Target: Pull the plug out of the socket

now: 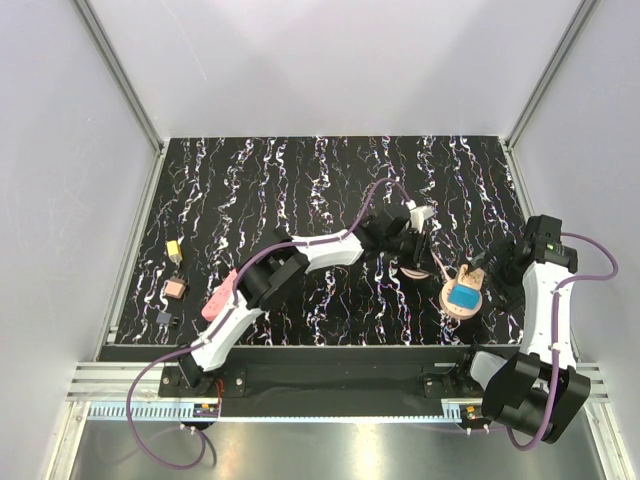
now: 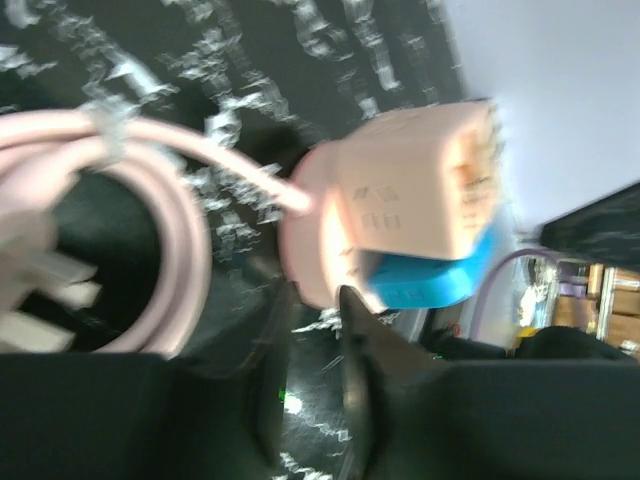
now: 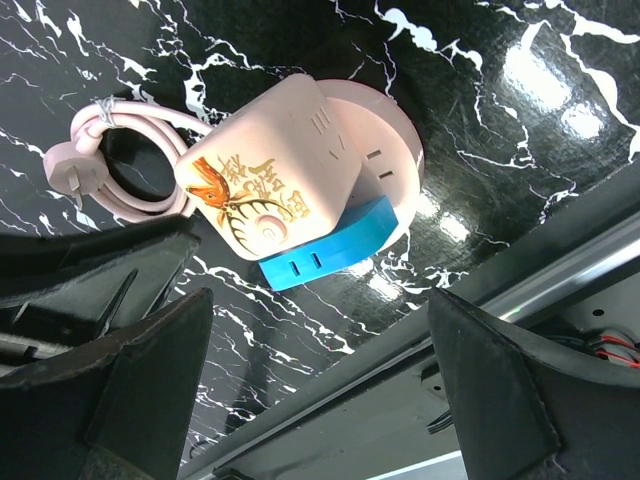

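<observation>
The blue outlet section is part of the pink cube socket (image 3: 265,150), beside the right gripper (image 3: 320,310), which is gaping wide open. The left gripper (image 2: 312,330) is looking blurry, but its jaws are nearly closed. If nothing is holding the socket down, pulling risks dragging it along.

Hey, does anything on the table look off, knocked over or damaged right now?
Nothing stands out as damaged or spilled. The pink socket cube has a blue outlet section at its side, and its pink cord lies coiled beside it.
</observation>
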